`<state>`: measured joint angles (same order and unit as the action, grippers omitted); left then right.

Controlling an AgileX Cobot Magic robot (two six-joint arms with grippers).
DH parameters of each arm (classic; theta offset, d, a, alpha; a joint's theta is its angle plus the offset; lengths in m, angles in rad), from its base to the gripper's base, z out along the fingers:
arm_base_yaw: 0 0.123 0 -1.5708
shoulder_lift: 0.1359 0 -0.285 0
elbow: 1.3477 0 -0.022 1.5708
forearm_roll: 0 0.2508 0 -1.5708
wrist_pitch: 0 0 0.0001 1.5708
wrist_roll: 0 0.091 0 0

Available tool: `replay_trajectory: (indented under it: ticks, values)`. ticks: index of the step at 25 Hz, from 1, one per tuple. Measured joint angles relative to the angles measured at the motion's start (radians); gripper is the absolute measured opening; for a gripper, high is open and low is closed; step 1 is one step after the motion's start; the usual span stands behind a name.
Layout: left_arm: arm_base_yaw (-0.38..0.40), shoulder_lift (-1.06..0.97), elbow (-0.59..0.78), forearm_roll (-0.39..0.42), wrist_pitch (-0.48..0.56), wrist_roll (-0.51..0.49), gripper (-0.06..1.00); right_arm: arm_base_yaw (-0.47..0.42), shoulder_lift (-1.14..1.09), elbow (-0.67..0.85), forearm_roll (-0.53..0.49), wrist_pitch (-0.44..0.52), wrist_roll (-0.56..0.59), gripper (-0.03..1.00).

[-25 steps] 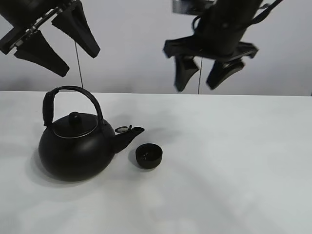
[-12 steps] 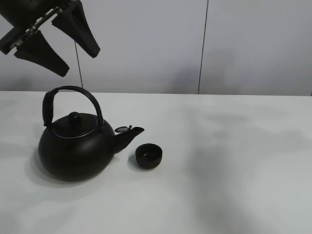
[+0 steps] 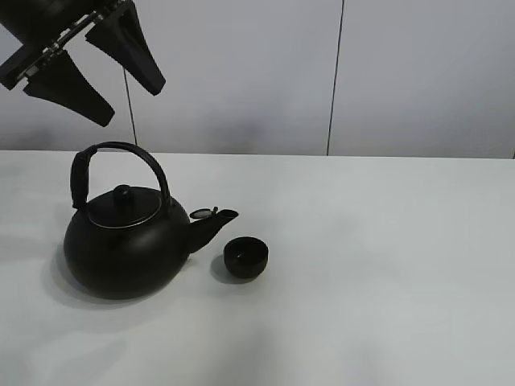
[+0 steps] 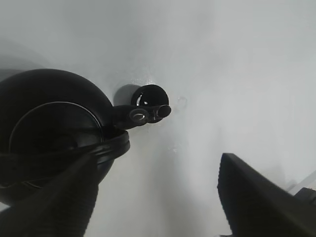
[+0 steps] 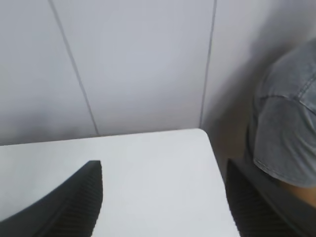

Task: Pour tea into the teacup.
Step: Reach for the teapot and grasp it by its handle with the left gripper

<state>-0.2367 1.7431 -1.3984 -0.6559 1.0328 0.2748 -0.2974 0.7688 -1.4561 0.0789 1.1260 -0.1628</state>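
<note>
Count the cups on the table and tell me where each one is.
1. The teacup stands on the table just right of the kettle, beside its spout tip; the kettle could hide another behind it.

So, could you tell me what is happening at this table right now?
A two-armed robot is set to pour tea, but nothing is gripped yet. The left gripper hangs open above the kettle, which stands upright on the white table. The teacup sits on the table by the tip of the kettle's spout. The right gripper is open too, off by a table corner and out of the high camera's view.
</note>
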Motion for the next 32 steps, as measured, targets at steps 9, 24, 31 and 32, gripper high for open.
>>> replay_trajectory:
  ticks: [9, 24, 31, 32]
  values:
    - [0.000, 0.000, 0.000, 0.000, 0.000, 0.000, 0.50, 0.047, -0.520, 0.116, 0.122, 0.142, -0.041, 0.49]
    - [0.000, 0.000, 0.000, 0.000, -0.001, 0.000, 0.50, 0.194, -0.795, 0.831, -0.015, 0.089, 0.049, 0.49]
    - [0.000, 0.000, 0.000, 0.000, -0.001, 0.000, 0.50, 0.232, -0.793, 0.966, -0.026, 0.006, 0.084, 0.49]
    - [0.000, 0.000, 0.000, 0.000, -0.002, 0.000, 0.50, 0.232, -0.792, 0.975, -0.026, -0.010, 0.084, 0.49]
